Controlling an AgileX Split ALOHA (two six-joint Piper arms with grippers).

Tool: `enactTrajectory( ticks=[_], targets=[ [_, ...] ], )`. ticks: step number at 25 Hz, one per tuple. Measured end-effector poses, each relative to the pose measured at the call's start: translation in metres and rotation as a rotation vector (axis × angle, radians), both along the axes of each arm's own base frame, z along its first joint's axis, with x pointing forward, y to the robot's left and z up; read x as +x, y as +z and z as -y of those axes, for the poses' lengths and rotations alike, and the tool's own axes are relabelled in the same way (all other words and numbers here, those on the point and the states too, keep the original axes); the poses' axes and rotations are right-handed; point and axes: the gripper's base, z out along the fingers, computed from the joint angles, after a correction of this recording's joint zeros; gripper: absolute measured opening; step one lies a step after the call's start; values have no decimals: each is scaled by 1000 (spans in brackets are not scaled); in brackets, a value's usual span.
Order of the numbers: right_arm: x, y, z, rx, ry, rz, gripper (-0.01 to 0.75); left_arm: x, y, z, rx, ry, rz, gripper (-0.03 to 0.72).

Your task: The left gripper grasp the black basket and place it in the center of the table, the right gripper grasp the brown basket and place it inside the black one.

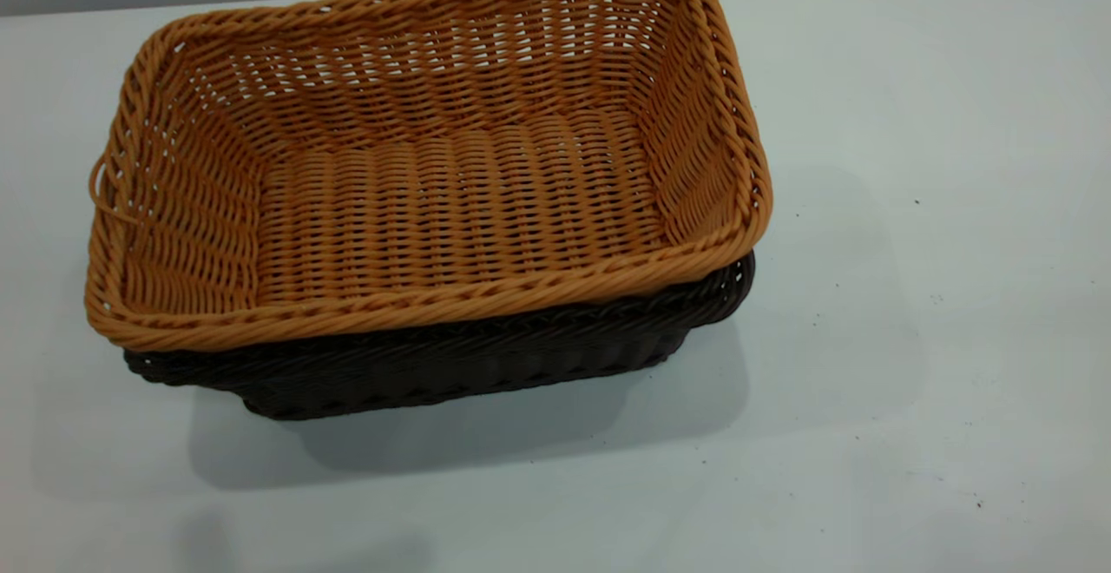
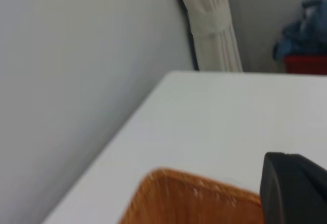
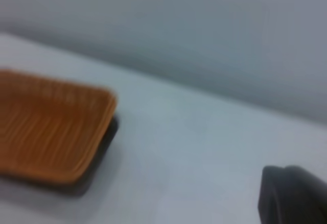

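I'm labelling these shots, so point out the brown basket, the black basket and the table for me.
brown basket (image 1: 451, 208): exterior view, on its woven floor.
black basket (image 1: 451, 369): exterior view, on its near long side wall, below the brown rim.
table (image 1: 911, 339): exterior view, bare surface right of the baskets.

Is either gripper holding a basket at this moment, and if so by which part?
Nothing is held. The brown basket sits nested in the black basket on the table with no gripper on either; only a dark gripper edge shows in each wrist view.
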Motion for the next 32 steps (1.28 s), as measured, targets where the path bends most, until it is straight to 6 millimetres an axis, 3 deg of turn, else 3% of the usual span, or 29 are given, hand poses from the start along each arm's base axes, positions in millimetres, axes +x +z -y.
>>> enactTrajectory(
  ticks=[8,14,24,32],
  targets=[
    [8,-80,-13,157,31,-77,0,-1,-24,-16,234,124,-219,-1],
    [22,-113,-18,144,14,-173,0,-4,-37,-29,373,239,-366,-1],
    [25,-116,-20,143,20,-165,0,-19,-48,-40,493,284,-581,-1],
    [25,-117,-20,144,21,-169,0,-40,-59,-65,525,378,-635,-1]
  ],
)
